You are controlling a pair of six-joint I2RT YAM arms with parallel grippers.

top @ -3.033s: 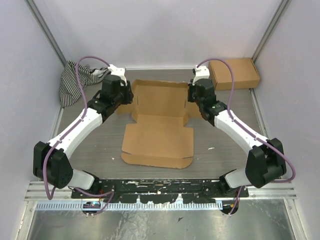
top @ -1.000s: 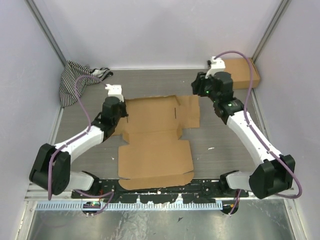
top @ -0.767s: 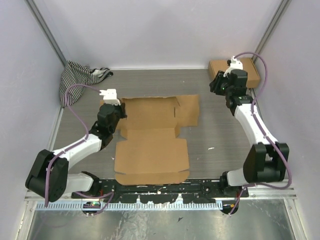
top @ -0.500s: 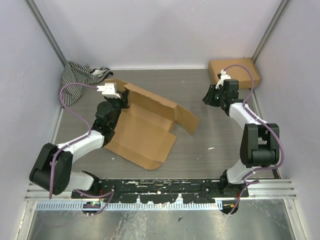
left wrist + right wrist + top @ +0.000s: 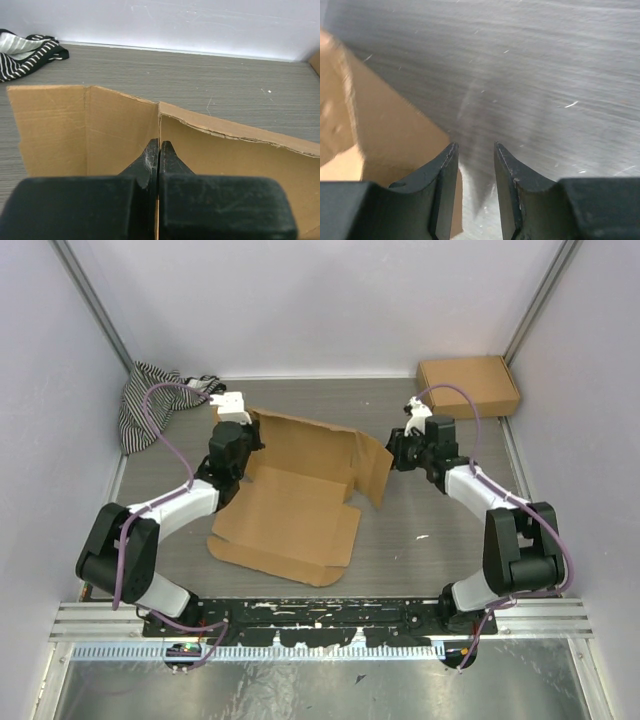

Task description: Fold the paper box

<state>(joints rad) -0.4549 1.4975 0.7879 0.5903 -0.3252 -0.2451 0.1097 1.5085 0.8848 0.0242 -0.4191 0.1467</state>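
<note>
Two claws are in play. Your left claw [image 5: 238, 440] is clamped tight on the paper box [image 5: 290, 510], its fingers [image 5: 150, 160] pressed together over a thin upright cardboard wall, right at the seam where two panels meet. The box sits left of centre on the grey tabletop [image 5: 440, 530]. Its big near panel lies flat and skewed, with the near-left corner swung towards the left arm's base. The far panel is tipped up off the surface, and its right-hand flap hangs down at an angle.

On the other side, your right claw [image 5: 397, 452] is just beside that hanging flap. The right wrist view shows a narrow gap between its fingers [image 5: 445, 180], with the edge of the cardboard flap showing between them. A brown corner of the box [image 5: 385, 135] sits just left of the left finger. You can't tell from here whether the finger touches it, and the picture is smeared with motion blur.

Further back, a striped cloth [image 5: 150, 400] is bunched in the far-left corner. A ready-made box [image 5: 468, 386] sits in the far-right corner, well apart from both claws.
</note>
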